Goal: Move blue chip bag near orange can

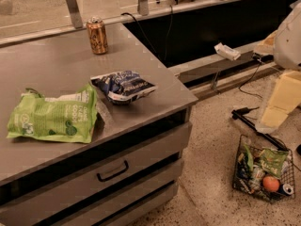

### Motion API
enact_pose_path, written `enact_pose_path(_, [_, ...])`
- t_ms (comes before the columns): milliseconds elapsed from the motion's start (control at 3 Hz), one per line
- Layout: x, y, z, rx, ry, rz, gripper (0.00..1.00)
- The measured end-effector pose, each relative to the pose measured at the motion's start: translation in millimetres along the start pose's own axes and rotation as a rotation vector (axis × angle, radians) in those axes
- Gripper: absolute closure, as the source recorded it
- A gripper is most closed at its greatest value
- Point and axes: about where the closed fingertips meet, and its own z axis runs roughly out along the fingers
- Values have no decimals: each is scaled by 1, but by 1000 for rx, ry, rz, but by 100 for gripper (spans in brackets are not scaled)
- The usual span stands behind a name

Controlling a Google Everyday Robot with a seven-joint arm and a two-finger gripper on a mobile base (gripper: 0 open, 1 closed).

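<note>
While the end effector [281, 99] hangs at the far right edge, out over the speckled floor, it is well apart from the tabletop [47, 65] and touches none of the things on it. It looks like pale, blocky pieces under a white arm. It is released, not clenched.

Three things sit on the grey metal tabletop. There is one blue chip bag [123, 85]. It lies flat and crinkled near the right front corner. There is one orange can [97, 35]. It stands upright at the far side, near the back edge, well apart from the blue chip bag. There is one green bag [51, 116]. It is bigger and lies at the near left, just beside the blue chip bag, and their edges look close to touching.

Under the tabletop is one drawer with a dark handle [113, 171].

Down on the floor at the right stands one wire basket [237, 173]. Inside it I can count one round orange fruit [271, 183] and one small can [287, 189], and some green packets too jumbled to count.
</note>
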Motion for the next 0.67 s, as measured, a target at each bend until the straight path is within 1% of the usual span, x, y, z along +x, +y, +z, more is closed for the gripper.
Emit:
enact_pose_path(333, [0,0,0,0,0,0,0])
enact_pose_path(667, [-12,-13,3,11,-67,-24,0])
